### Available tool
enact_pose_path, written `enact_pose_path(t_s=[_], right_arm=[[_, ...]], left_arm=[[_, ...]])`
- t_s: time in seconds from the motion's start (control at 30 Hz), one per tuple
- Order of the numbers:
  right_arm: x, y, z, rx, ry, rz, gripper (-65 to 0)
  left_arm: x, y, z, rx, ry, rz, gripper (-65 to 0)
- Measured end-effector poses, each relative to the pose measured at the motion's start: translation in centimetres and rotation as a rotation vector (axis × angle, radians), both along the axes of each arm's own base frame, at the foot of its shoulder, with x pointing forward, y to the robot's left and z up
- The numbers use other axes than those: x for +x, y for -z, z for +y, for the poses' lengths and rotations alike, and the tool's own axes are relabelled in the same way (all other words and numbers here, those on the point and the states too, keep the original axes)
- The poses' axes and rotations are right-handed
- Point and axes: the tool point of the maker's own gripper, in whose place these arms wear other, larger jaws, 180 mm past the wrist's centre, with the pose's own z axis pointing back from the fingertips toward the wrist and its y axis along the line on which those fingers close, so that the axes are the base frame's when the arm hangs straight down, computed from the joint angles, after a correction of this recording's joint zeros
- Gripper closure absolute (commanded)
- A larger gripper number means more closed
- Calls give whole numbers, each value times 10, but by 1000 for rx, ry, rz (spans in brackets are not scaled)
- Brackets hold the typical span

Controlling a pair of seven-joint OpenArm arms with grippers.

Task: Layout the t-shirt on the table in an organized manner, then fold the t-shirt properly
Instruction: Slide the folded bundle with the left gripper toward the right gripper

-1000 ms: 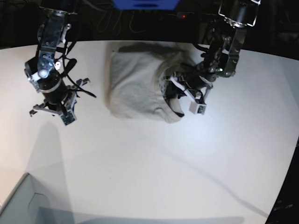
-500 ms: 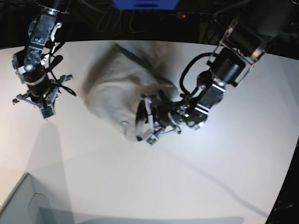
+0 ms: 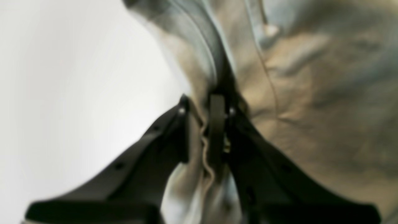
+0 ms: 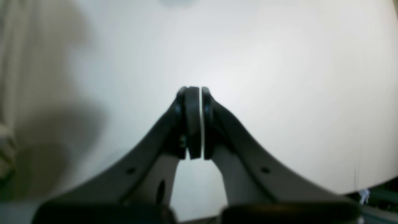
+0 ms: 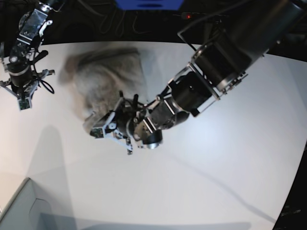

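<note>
The light grey-beige t-shirt lies bunched and motion-blurred on the white table, left of centre. My left gripper reaches across from the right and is shut on a fold of the shirt at its near edge. The left wrist view shows its fingertips pinching crumpled t-shirt fabric, with bare table to the left. My right gripper hangs over the far left of the table, apart from the shirt. Its jaws are shut on nothing above the white table.
A pale grey box corner sits at the front left. The left arm's thick body crosses the middle of the table diagonally. A blue object and dark cables lie beyond the far edge. The table's curved edge runs down the right.
My left arm has swung left and forward, dragging the t-shirt with it across the table. My right arm has drawn back toward the far left corner, still shut.
</note>
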Motion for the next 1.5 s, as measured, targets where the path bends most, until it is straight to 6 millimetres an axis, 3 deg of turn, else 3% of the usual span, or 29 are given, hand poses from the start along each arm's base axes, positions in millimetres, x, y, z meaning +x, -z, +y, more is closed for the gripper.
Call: enact_pose_path(t_s=[0.13,0.33,0.47,0.67,0.73,0.97,1.07,1.17,1.33,1.43,1.5], right_arm=[[-15,9,1,3,-1,37,0],[-17,14,10,27,3,36,0],[-19,17,16,43,7,41,0],[-17,11,12,26,7,33,0],[-16,9,13,25,6,26,0],[-15,7,18,34,9,15,0],[-13,3,21,31,6,3,0],[-12,0,20,25,7,-4,0],[-12,-3,23,25,11,-12,0],[-8,-21,37,19,-7,-61,0],[-2,-32,53,0,-69,-80,0]], left_arm=[[6,3,13,4,-14,-16,-6],[2,-6,-4,-28,28,-38,-6],[-14,-8,-21,-42,138,-71,-6],[-34,1,-27,-35,186,-59,-7],[-35,-4,-32,-49,197,-67,-40],[-32,-6,-33,-48,193,-81,-256],[-28,-9,-32,-48,192,-89,-268],[-15,-29,-38,-107,153,-111,-270],[25,-89,-49,-285,29,-178,-270],[45,-119,-43,-337,-48,-219,-268],[56,-138,-25,-365,-110,-259,-267]])
